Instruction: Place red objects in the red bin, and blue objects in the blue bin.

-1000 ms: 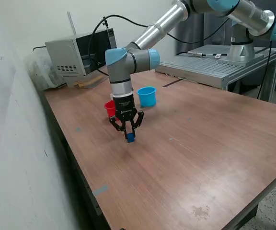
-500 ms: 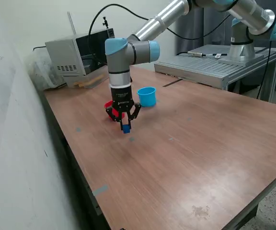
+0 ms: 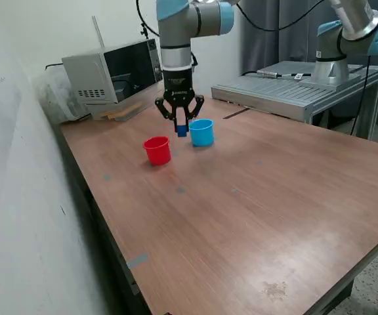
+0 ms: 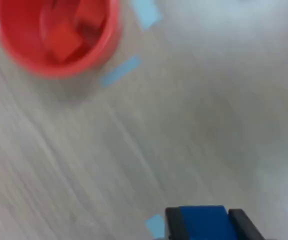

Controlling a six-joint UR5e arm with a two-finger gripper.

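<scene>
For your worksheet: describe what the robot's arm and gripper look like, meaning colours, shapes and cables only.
The arm is made of round silver-grey tubes with light-blue caps at the joints. A thin black cable loops along it. The gripper is black, with two angled linkage fingers below a black cylindrical wrist.

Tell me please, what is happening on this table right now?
A single robot arm is sorting small cubes by colour into two cups. Its gripper holds a dark-blue cube between its fingers, raised above the wooden table and higher than the cups, in front of the light-blue cup in the exterior view. The cube is not yet released. The red cup stands apart, and the wrist view shows red cubes already inside it.
</scene>
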